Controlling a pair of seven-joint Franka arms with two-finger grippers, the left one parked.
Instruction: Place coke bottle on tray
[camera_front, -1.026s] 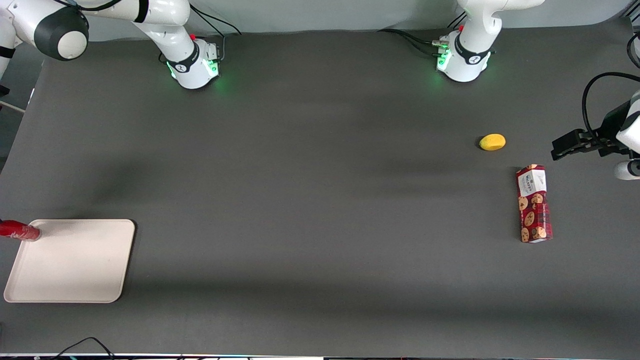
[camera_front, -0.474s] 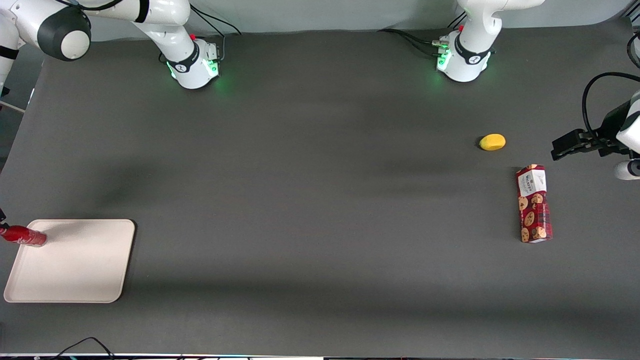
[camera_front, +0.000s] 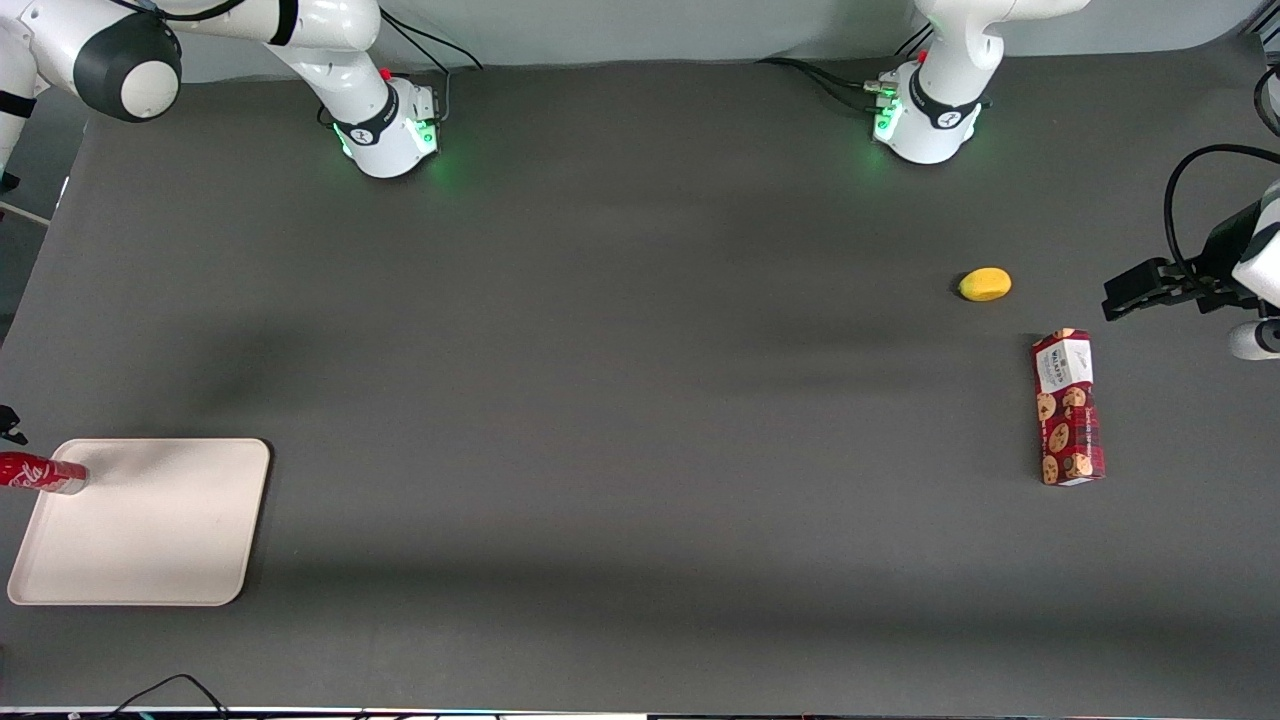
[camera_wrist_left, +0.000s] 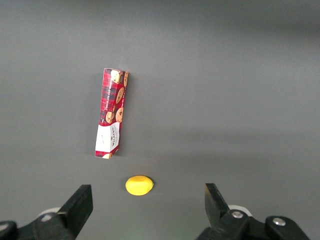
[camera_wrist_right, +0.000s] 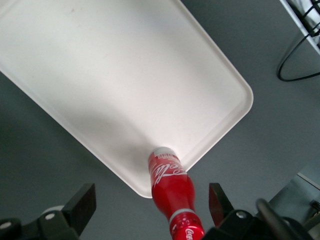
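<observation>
In the front view, the small red coke bottle with white script (camera_front: 40, 474) is standing at a corner of the large cream rectangular tray (camera_front: 150, 530) on the dark grey worktop (camera_front: 640, 400). In the right wrist view, the black two-fingered pincer (camera_wrist_right: 152, 207) is hovering spread wide above the bottle (camera_wrist_right: 172, 187), gripping nothing

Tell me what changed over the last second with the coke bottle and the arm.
The gripper let go of the coke bottle, which now stands on the tray's edge, and has risen above it with fingers open. Tray, cookie box and lemon stayed put.
</observation>
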